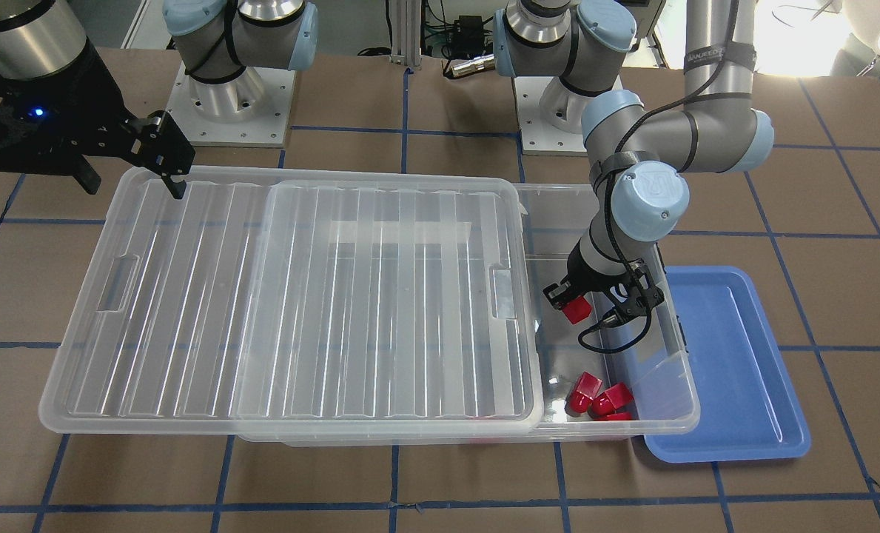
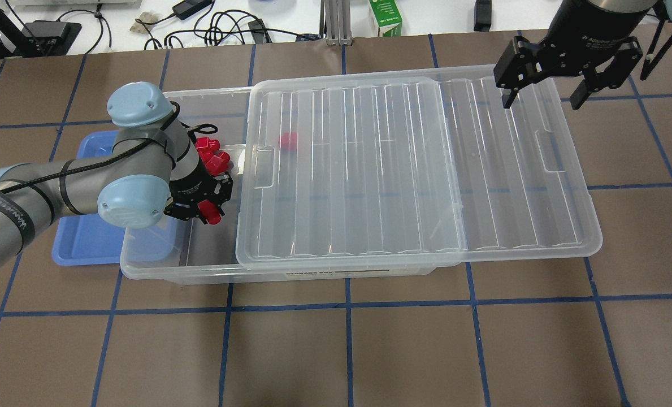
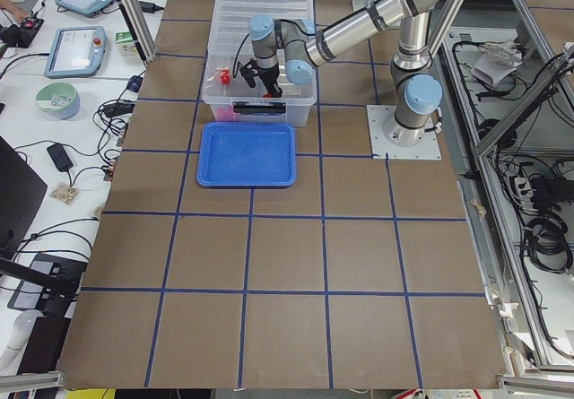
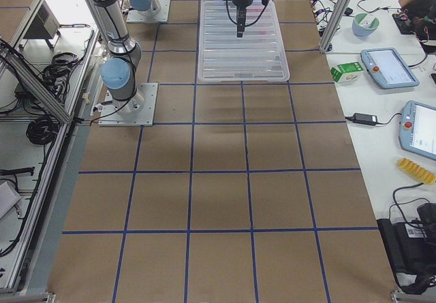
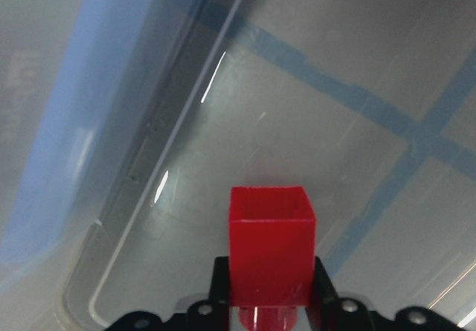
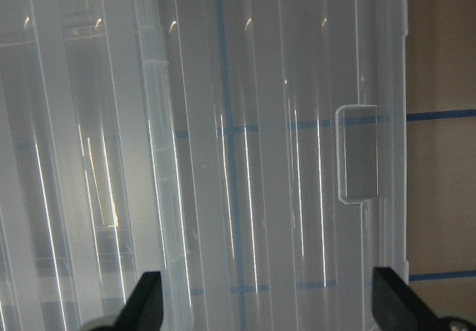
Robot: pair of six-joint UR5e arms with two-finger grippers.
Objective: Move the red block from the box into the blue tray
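My left gripper (image 1: 574, 302) is shut on the red block (image 1: 577, 310), which it holds inside the open end of the clear box (image 1: 690, 400), above its floor. The left wrist view shows the block (image 5: 269, 251) between the jaws with its stub end toward the wrist. The overhead view shows the gripper (image 2: 204, 212) and block (image 2: 213, 215) too. The blue tray (image 1: 736, 370) lies just outside that end of the box and holds nothing. My right gripper (image 1: 132, 181) is open and empty over the far end of the lid (image 1: 299, 296).
The ribbed lid (image 2: 415, 169) is slid sideways and overhangs the box on my right. A group of other red pieces (image 1: 601, 400) lies in the box's corner. One more red piece (image 2: 288, 141) shows through the lid. Cables and devices lie beyond the table.
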